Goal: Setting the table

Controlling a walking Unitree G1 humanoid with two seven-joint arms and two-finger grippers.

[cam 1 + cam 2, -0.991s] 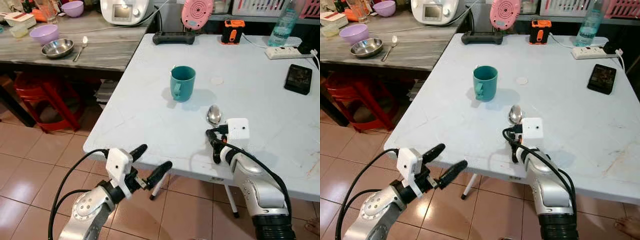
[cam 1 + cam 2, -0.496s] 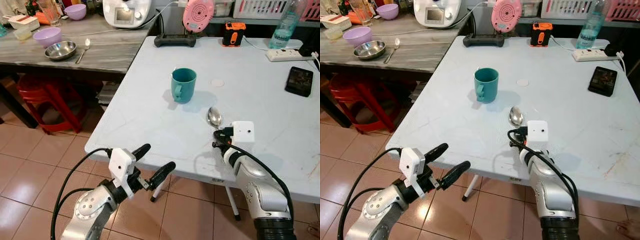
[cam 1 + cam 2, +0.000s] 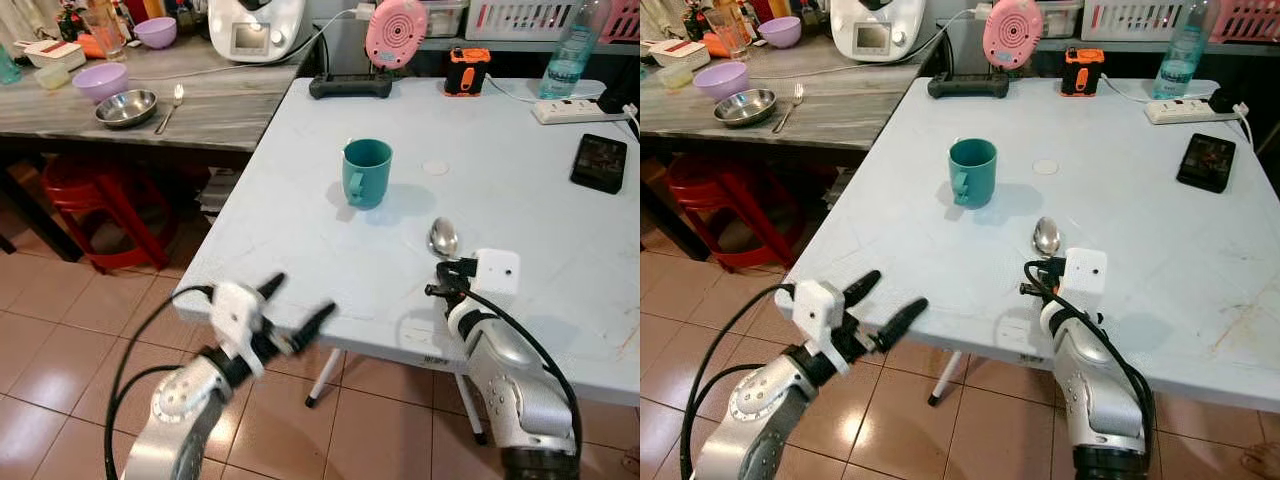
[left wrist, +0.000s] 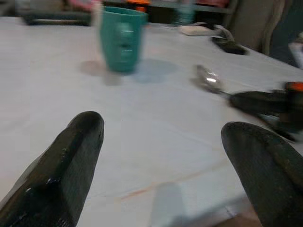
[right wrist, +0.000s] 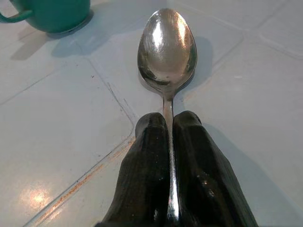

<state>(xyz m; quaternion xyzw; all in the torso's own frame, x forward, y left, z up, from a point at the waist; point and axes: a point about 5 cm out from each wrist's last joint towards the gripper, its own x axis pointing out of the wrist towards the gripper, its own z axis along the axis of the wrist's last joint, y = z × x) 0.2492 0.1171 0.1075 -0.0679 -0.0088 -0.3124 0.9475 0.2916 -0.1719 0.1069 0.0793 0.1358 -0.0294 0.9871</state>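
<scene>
Spoon [image 5: 166,52] handle is pinched between the two black fingers [image 5: 147,179] of the right gripper [image 5: 169,142], which are pressed together on it with no gap; the bowl of the spoon sticks out ahead, facing up and lying low against the white table [image 3: 300,220]. Taking the teal mug [image 3: 366,171] as the landmark, the spoon's bowl sits on the robot's side of the mug and off to its right, near it but not touching.

To finish this step well, I judge the gripper should keep the handle level and low, settle the spoon flat beside the mug with the handle pointing toward the table's near edge, and only then part the fingers, drawing straight back along the handle so the spoon does not skid or flip.

Further out, the left gripper [image 3: 875,310] hovers off the near-left corner of the table, well short of the mug, its fingers spread wide with nothing between them. Beyond the mug a pink round device [image 3: 396,30] stands at the back edge, and a black phone [image 3: 597,161] lies far to the mug's right.
</scene>
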